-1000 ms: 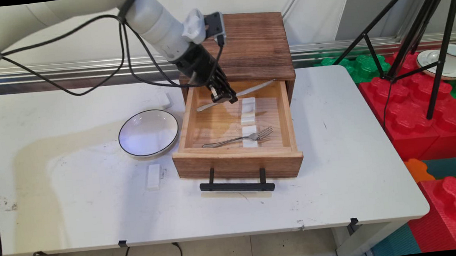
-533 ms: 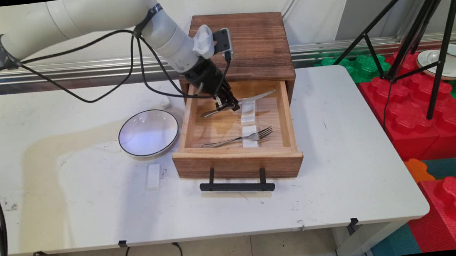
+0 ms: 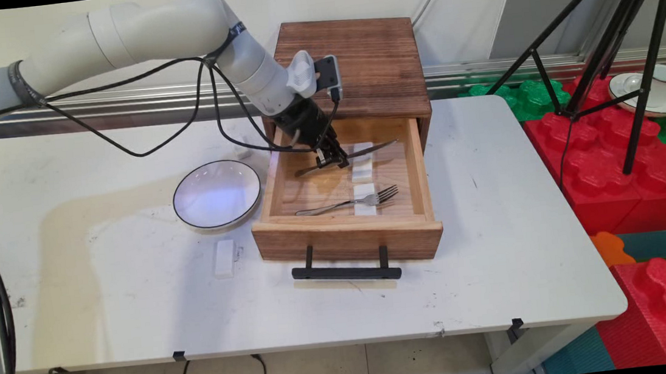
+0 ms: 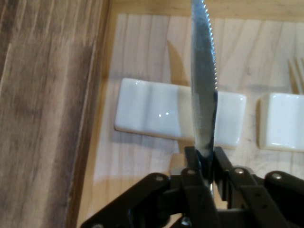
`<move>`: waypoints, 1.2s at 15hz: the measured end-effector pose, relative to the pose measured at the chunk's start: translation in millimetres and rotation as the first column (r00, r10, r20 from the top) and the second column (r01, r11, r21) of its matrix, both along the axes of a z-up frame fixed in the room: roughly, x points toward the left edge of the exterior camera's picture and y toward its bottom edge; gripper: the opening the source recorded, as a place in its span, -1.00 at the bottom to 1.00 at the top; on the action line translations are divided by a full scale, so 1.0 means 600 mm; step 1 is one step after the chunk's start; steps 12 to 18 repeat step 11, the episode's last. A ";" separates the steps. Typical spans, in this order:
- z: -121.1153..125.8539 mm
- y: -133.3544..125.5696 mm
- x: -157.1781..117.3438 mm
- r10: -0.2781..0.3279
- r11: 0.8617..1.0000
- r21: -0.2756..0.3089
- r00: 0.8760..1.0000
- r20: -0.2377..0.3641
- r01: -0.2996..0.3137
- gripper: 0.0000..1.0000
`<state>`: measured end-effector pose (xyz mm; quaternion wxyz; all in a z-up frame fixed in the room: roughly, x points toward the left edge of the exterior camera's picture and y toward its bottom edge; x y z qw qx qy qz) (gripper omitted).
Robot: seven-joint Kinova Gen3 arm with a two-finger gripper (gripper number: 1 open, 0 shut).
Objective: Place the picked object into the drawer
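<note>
Hand view, gripper [image 4: 205,159] clamping one knife [image 4: 203,80] (serrated), two white rests [image 4: 156,111].

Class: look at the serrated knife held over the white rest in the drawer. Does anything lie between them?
Nothing visible does. The black gripper is shut on the serrated steel knife, whose blade crosses directly over the white ceramic rest in the open wooden drawer.

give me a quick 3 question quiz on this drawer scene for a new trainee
1. True or false: the gripper is shut on the knife.
2. What does the fork in the open drawer rest across? A) the bowl B) a white rest C) the handle
3. Fill in: the bowl stands on the table, on the drawer's ____ side in the main view.

Key: 1 true; 2 B; 3 left
</note>
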<state>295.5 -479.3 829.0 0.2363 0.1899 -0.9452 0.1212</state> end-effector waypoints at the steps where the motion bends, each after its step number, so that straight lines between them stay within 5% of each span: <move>1: -0.003 -0.002 0.000 0.001 1.000 0.000 1.000 0.000 -0.001 -1.00; 2: -0.005 -0.003 0.001 0.001 1.000 0.000 1.000 0.001 -0.001 1.00; 18: -0.004 -0.010 0.001 0.021 1.000 -0.007 1.000 -0.007 -0.021 1.00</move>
